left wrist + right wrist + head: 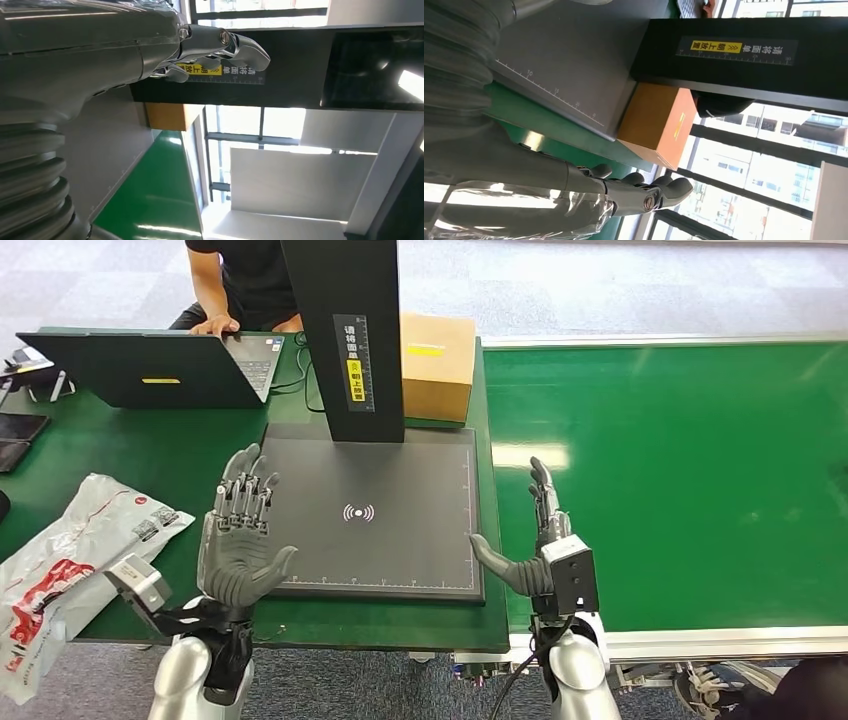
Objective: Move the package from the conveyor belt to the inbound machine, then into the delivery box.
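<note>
**Both hands empty, scan plate bare**

Head view: the left hand (238,540) and right hand (535,545) flanked the inbound machine (375,510), fingers spread, holding nothing. A white package (70,560) lay on the tabletop well left of the left fingers, likely already through.

Wrist views: nothing gripped

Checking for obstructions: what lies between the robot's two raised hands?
Head view: between the left hand and right hand lies the bare dark flat scanner platform.

You have bright, even light; glare patches sit on the conveyor belt (680,470); windows blow out both wrist views.
</note>
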Tool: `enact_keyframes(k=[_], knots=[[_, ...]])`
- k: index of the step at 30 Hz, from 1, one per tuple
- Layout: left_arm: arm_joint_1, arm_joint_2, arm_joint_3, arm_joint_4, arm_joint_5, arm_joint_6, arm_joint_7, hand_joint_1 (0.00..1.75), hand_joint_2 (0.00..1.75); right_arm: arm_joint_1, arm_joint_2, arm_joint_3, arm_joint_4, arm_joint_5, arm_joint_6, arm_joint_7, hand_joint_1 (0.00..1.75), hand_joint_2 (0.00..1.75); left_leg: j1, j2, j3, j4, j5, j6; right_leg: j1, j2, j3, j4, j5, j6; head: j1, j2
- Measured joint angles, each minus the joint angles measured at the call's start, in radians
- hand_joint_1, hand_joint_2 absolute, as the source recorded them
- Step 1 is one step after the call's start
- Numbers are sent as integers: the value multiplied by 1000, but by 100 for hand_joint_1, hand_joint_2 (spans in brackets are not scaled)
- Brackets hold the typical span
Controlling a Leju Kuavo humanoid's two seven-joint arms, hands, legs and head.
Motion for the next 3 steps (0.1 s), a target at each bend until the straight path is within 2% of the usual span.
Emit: enact_keyframes(k=[3], knots=[[-6, 1, -5, 5, -16, 8, -3, 0, 175, 0, 0, 7, 2, 1, -1, -4, 0, 175, 0, 0, 0, 0, 0, 0, 0, 0, 0, 0, 0, 0, 0, 0]])
